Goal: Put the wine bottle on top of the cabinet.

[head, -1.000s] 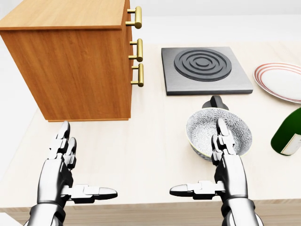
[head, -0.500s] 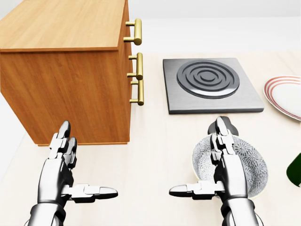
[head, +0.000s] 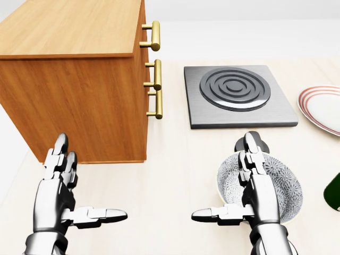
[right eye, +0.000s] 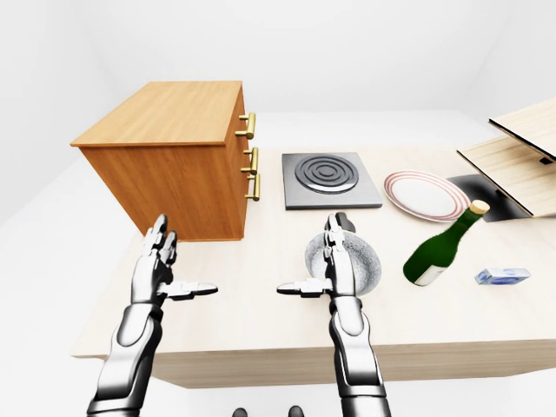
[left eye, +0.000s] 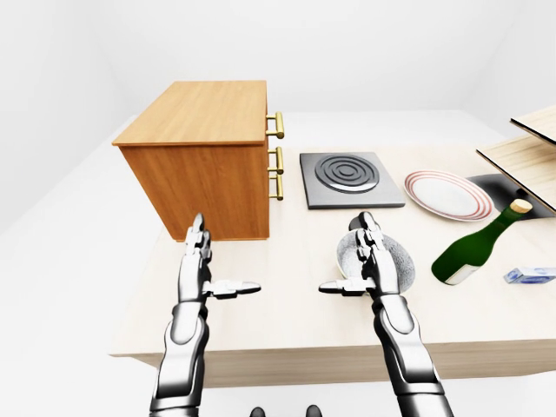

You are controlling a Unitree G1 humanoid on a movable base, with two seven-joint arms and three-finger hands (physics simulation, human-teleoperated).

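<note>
A green wine bottle (left eye: 473, 250) with a cork top lies tilted on the light table (left eye: 278, 317), right of my right hand; only its edge (head: 333, 192) shows in the head view. The wooden cabinet (left eye: 204, 156) with brass handles stands at the table's upper left, its flat top (head: 69, 26) bare. My left hand (left eye: 208, 276) is open, fingers straight, below the cabinet. My right hand (left eye: 360, 271) is open over a patterned bowl (head: 279, 183). Neither hand touches the bottle.
A grey hob plate (left eye: 349, 177) lies right of the cabinet. A red-rimmed white plate (left eye: 447, 195) lies further right. A small blue box (left eye: 529, 275) lies by the bottle. Wooden boards (left eye: 530, 148) and a dark mat (left eye: 495, 187) stand at the right edge.
The view moved closer to the table, pushing the bottle nearly out of the head view. My left hand has since shifted left and slightly up. My right hand kept still.
</note>
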